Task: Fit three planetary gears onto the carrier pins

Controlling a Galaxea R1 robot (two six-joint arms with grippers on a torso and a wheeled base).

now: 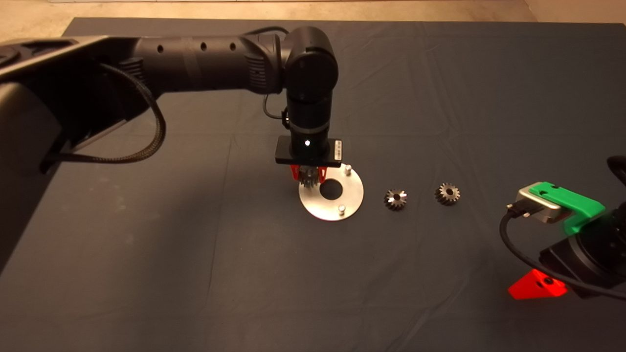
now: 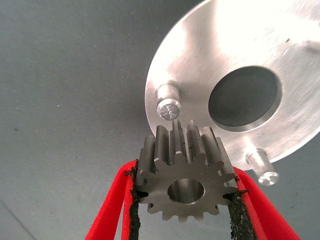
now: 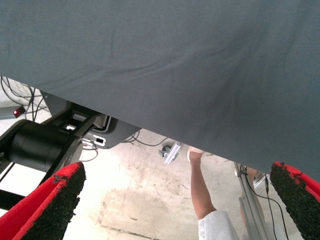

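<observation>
- Two black arms show in the head view; the one from the left reaches to the middle of the dark mat (image 1: 195, 254) and points its wrist straight down over the left rim of the flat, round, shiny metal disc (image 1: 352, 199) with a large centre hole.
- The left gripper (image 1: 308, 174) has its two red fingers (image 2: 112, 210) pressed against opposite sides of one small silver-grey metal spur gear (image 2: 185, 181) with pointed teeth, the black pads biting into the tooth tips; the central bore faces the wrist camera.
- That gear hangs just beside one short silver cylindrical carrier pin (image 2: 169, 104) at the disc's edge, not yet on it, and I cannot tell whether they touch.
- Two more carrier pins stand upright on the disc, one at the far rim (image 1: 347, 169) and one at the near rim (image 1: 342, 209); both are bare.
- To the right of the disc, two more small toothed metal gears lie on the mat, the nearer one (image 1: 395, 199) just beside the disc, the other (image 1: 447, 193) a little further right, apart from each other.
- At the lower right edge waits the right gripper (image 3: 175, 210), fingers spread wide with nothing between them; its wrist view looks past the mat's edge to the floor (image 3: 145, 200), where a person's leg (image 3: 202, 187) shows.
</observation>
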